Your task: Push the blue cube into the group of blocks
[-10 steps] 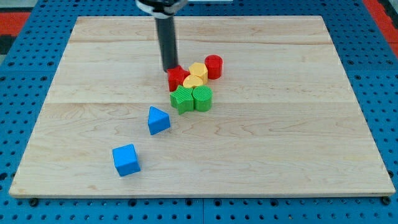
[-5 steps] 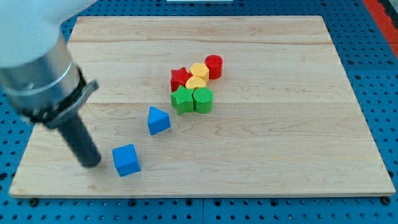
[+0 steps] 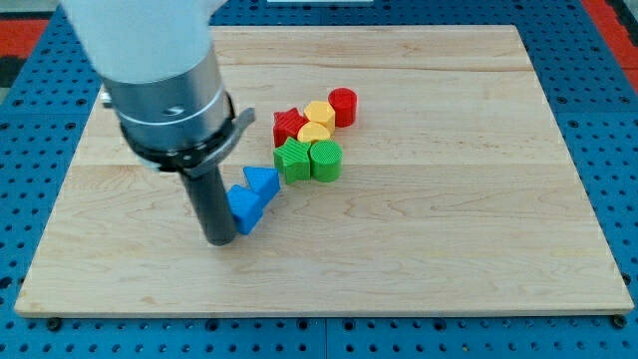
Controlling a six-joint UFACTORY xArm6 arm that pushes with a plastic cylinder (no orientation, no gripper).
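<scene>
Camera view — the only view. The arm's grey housing fills the upper left of the picture, and the dark rod drops from it to the wooden desk [image 3: 478, 249]. The rod's lower end, the tip [image 3: 220, 240], sits at about 8 o'clock from the blue cube [image 3: 242, 207], pressed right against the cube's near-left face. There is no hand on this arm, only the rod, so nothing can be said to be wide, narrow or holding.

The blue cube lies a little left of the desk's middle, turned so that an edge faces the camera. At its 1 o'clock the blue triangular block [image 3: 262, 181] touches it or stands just beside it — the frame does not settle which. Further along the same 1 o'clock line comes the group: the green star-shaped block [image 3: 293, 160] and the green round-lobed block [image 3: 325, 159] side by side, behind them the red star-shaped block [image 3: 289, 125], two yellow blocks [image 3: 316, 123] whose shapes are hard to read, and the red cylinder [image 3: 342, 105] at the far end.

As a judgement, the task looks well started but unfinished: the cube is in contact with the tip and lined up towards the cluster, yet the blue triangular block lies between it and the green star. What seems left is a further push towards 1 o'clock, which would likely carry the triangle along.
</scene>
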